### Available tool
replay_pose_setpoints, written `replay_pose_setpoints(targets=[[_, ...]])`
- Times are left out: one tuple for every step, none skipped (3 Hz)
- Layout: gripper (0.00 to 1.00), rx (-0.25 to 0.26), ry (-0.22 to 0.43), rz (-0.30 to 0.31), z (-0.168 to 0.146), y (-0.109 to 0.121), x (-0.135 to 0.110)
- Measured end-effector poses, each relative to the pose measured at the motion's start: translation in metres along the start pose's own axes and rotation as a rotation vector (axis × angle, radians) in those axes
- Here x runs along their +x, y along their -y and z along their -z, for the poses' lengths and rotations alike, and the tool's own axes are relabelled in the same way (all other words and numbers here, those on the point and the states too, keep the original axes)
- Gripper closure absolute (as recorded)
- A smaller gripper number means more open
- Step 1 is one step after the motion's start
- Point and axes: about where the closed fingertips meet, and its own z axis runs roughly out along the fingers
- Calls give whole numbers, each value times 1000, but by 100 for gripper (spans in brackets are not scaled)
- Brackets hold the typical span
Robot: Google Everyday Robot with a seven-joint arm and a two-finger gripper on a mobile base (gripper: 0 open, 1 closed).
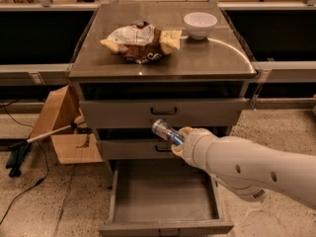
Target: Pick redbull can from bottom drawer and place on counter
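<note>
The gripper pinches one slim, shiny redbull can that points up-left from it, with the open grey metal bottom drawer beneath and, higher behind, the glossy steel counter carrying one crinkled snack bag and one round white bowl.

Speckled stone floor; cardboard box and black cable at left. Dark bays behind, possibly shelving. Gripper before middle drawer, clasping redbull can.

three drawers, one redbull can in jaws over bottom drawer, one snack bag, one bowl
</note>
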Motion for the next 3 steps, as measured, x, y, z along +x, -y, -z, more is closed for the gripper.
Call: replay_pose_setpoints(targets=[[100, 18, 93, 54, 30, 29, -26], [100, 20, 224, 122, 61, 63, -65], [100, -38, 369, 172, 83, 96, -76]])
